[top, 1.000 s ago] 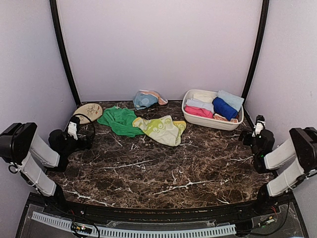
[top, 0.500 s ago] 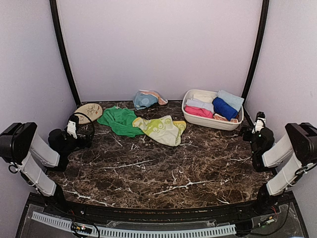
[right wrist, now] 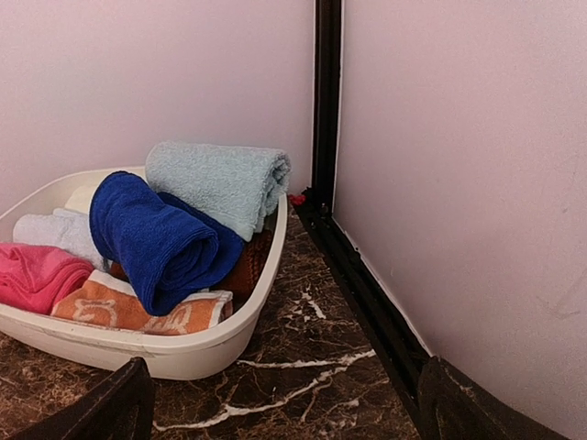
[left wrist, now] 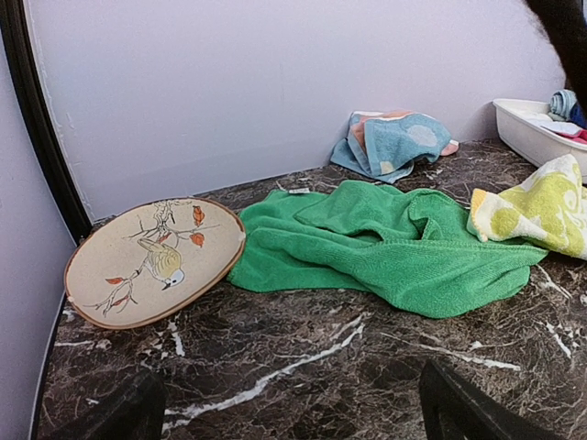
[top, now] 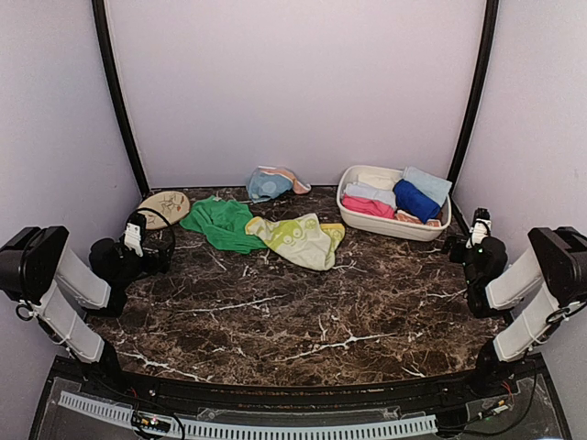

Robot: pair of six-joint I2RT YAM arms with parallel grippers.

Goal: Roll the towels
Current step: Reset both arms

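The green towel [top: 220, 225], the yellow-green patterned towel [top: 298, 240] touching it and the light blue towel [top: 271, 183] behind lie loose at upper centre, seemingly yet to roll. The rolled towels [top: 404, 197] fill the basin [top: 390, 226], upper right. The left gripper [top: 156, 247] and right gripper [top: 470, 236] stand wide and empty at the edges of the counter [top: 303, 312].

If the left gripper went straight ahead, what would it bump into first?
Most likely the green towel, crumpled right ahead of the open left gripper. The disc lies off to the left. Depth is unclear, so it might scrape the table first.
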